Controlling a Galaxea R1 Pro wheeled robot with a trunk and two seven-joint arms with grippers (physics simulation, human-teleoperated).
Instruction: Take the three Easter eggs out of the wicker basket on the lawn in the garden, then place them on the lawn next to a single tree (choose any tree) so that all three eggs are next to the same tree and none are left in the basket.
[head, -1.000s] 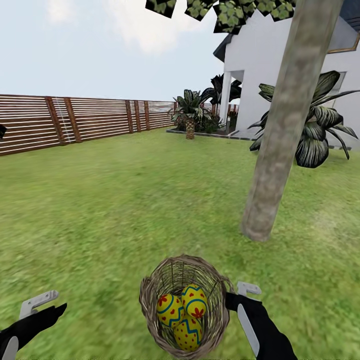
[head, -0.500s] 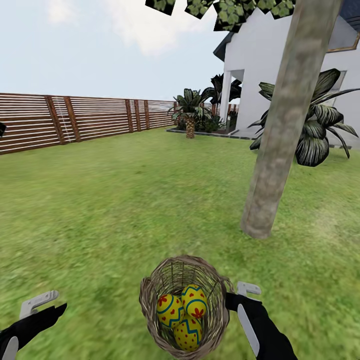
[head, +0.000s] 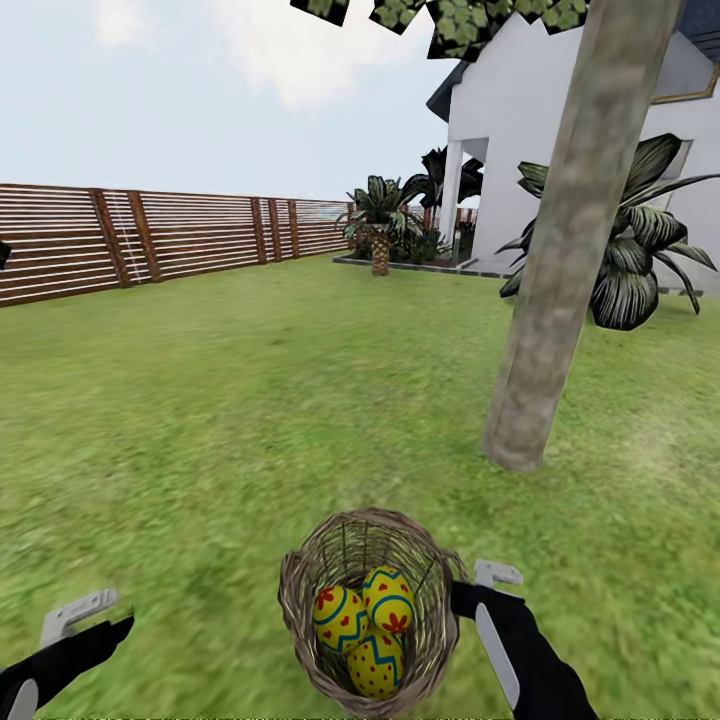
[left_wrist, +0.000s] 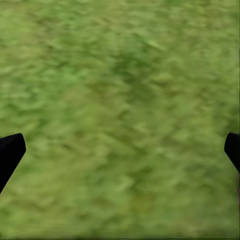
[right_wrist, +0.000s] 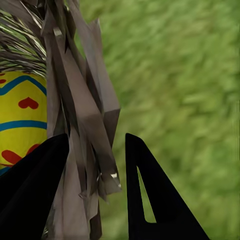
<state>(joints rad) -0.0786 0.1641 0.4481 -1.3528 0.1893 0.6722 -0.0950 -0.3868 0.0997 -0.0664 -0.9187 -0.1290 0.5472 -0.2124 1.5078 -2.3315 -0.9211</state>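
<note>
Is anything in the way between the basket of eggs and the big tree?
Nothing visible is. Only open lawn lies between the wicker basket, gripped at its rim by the right hand, and the foot of the tree. All three eggs sit inside the basket.

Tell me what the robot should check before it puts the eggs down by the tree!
1. All three eggs in the basket: ok.
2. Right gripper clamped on the basket wall: ok.
3. Left gripper open and empty: ok.
4. Tree close ahead on the right: ok.
5. Lawn by the trunk free for eggs: ok.
6. Basket resting on the grass or lifted: lifted.
</note>
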